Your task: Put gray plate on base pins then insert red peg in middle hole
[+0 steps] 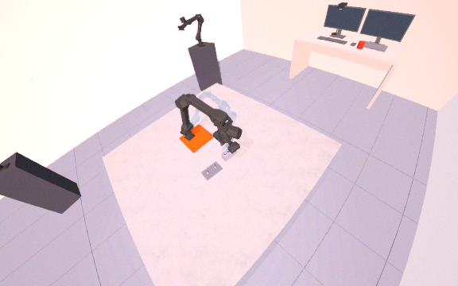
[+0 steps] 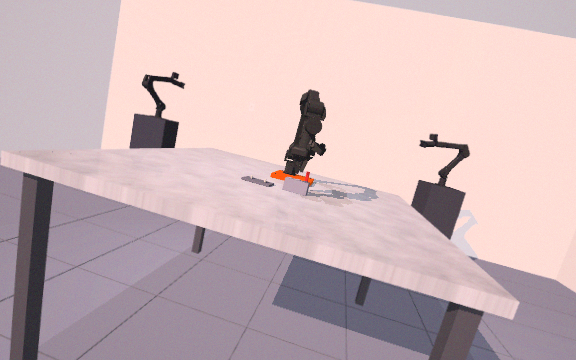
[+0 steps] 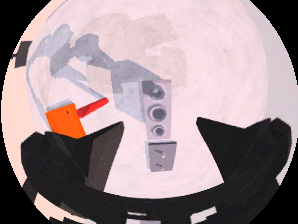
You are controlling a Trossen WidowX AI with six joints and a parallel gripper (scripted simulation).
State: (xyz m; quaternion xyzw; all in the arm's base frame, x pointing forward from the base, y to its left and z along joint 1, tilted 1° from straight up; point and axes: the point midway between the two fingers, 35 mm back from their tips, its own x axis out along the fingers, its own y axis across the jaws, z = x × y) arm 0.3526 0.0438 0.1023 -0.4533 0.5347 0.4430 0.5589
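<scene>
The gray plate (image 1: pixel 227 156) (image 2: pixel 295 186) (image 3: pixel 167 103) stands as a thick block on the table, its three holes facing up; it is apart from the base. The flat gray base (image 1: pixel 211 170) (image 2: pixel 258 181) (image 3: pixel 170 150) lies beside it with two short pins up. The red peg (image 2: pixel 308 176) (image 3: pixel 92 107) stands upright near the plate and the orange board; the top view shows only a sliver of it behind the arm. My gripper (image 3: pixel 161 120) is wide open and empty, above the plate, which shows between the fingers in the wrist view.
The orange board (image 1: pixel 198 140) (image 2: pixel 279 175) (image 3: pixel 65 120) under the arm's foot lies close to the peg. Two dark pedestals (image 1: pixel 206 67) (image 1: pixel 34 187) with other arms stand off the table. A desk with monitors is at the back of the room.
</scene>
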